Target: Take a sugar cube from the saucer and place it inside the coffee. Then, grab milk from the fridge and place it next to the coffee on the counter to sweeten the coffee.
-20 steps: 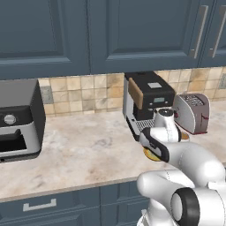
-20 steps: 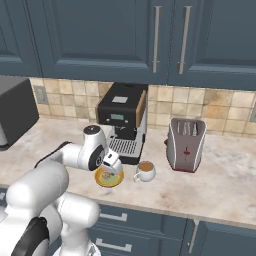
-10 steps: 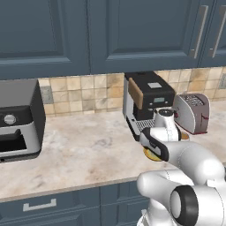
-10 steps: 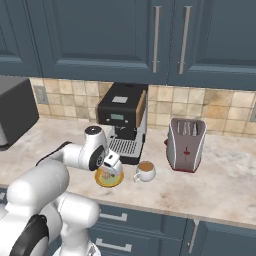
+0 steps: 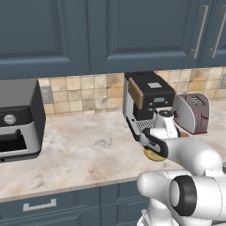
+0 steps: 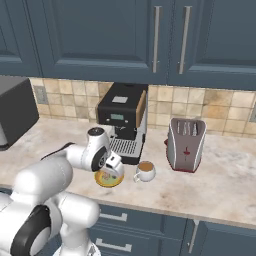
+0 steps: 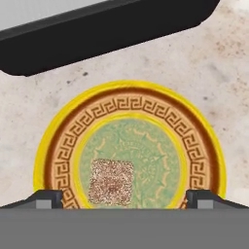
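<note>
The yellow saucer (image 7: 127,104) with a patterned rim and greenish centre lies on the counter (image 6: 220,180) in front of the coffee machine. The speckled pinkish sugar cube (image 7: 112,181) rests on its centre. My gripper (image 7: 125,198) hovers just above the saucer, open, with one fingertip on each side of the cube and touching nothing. From the right base view the gripper (image 6: 114,167) points down over the saucer (image 6: 109,180). The coffee (image 6: 145,171), a white cup of brown liquid, stands just right of it. The milk and the fridge are out of view.
A black coffee machine (image 6: 122,120) stands right behind the saucer, its base (image 7: 107,29) close above the hand. A toaster (image 6: 186,145) sits to the right of the cup. A dark toaster oven (image 5: 17,119) stands far left. Blue cabinets hang overhead.
The hand has sunk slightly toward the saucer. The jaws stay wide open and the cube has not moved.
</note>
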